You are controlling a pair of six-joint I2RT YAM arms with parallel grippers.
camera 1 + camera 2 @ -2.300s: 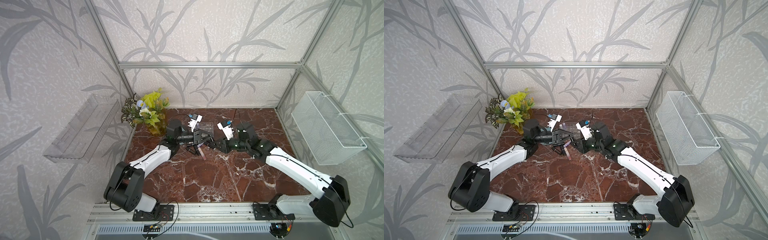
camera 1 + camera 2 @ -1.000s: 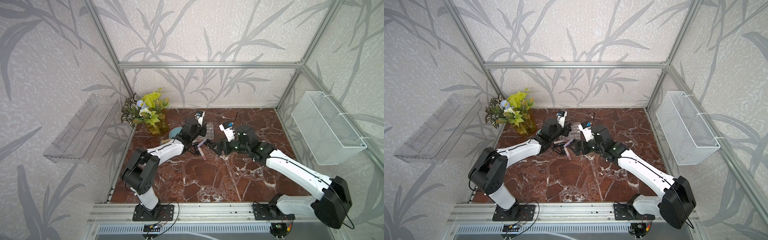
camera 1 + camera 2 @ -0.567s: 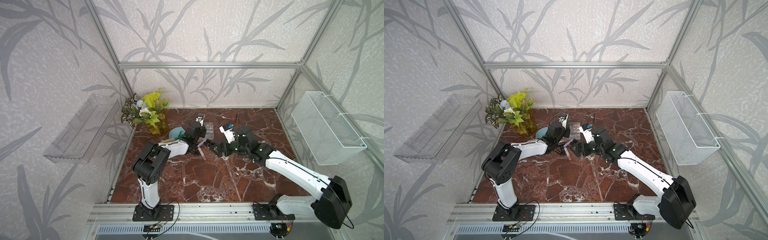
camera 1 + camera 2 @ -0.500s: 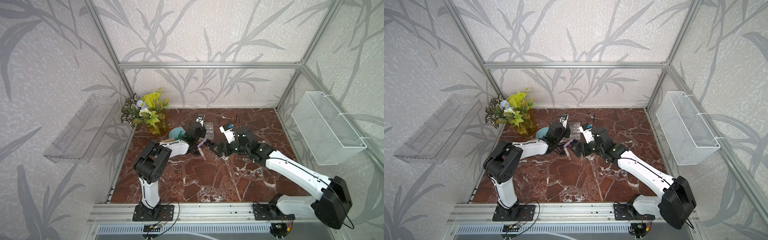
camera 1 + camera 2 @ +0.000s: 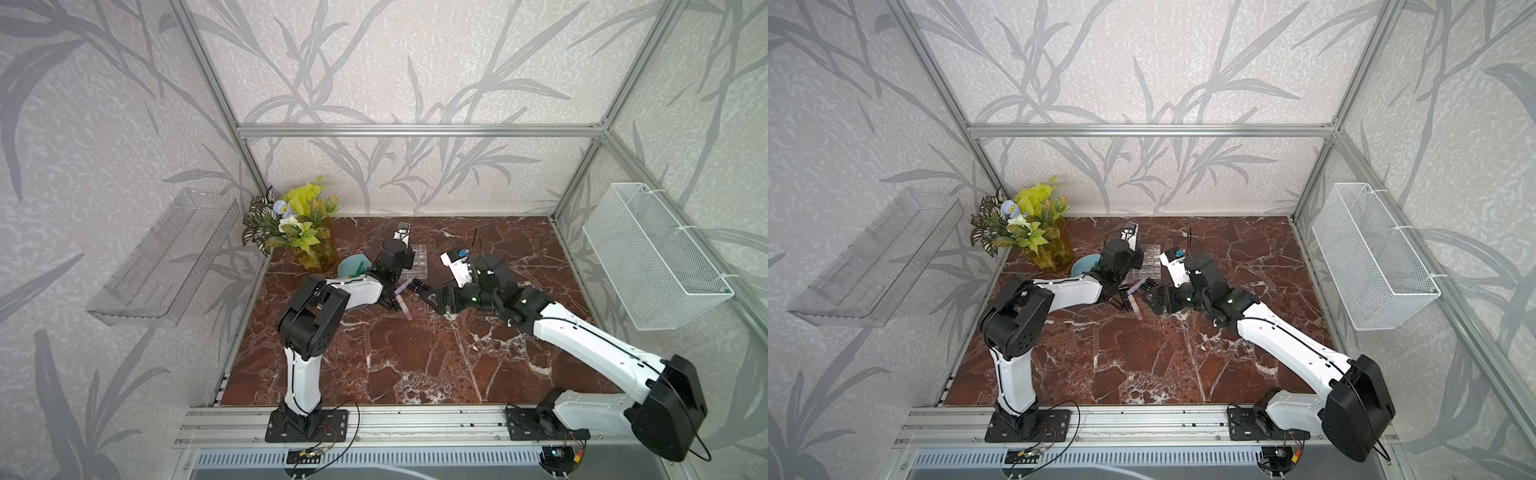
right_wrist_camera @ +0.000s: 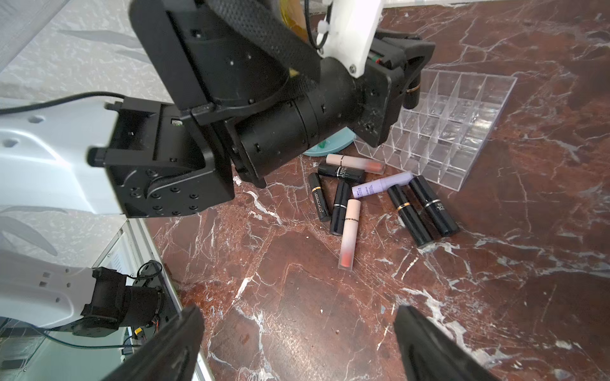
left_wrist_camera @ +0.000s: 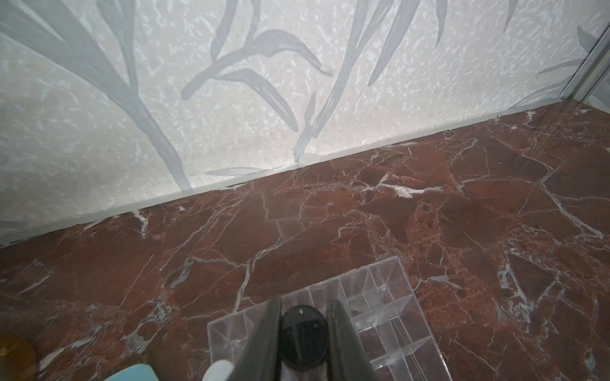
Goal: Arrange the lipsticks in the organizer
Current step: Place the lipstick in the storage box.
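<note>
- Left gripper [image 7: 305, 306]: jaws clamped on a black lipstick [image 6: 412, 95]. The tube is held upright with its long axis vertical, above a corner of the organizer [image 6: 488, 109].
- Right gripper [image 6: 297, 330]: jaws wide apart and empty, over bare marble [image 6: 330, 297].
- Loose lipsticks [image 6: 350, 231]: lying flat just beside the organizer, with their axes splayed in several directions.

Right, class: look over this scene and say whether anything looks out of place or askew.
Loose lipsticks lie on the table, some crossed, beside the organizer, whose cells look mostly empty. The left gripper holds one black lipstick over it.
</note>
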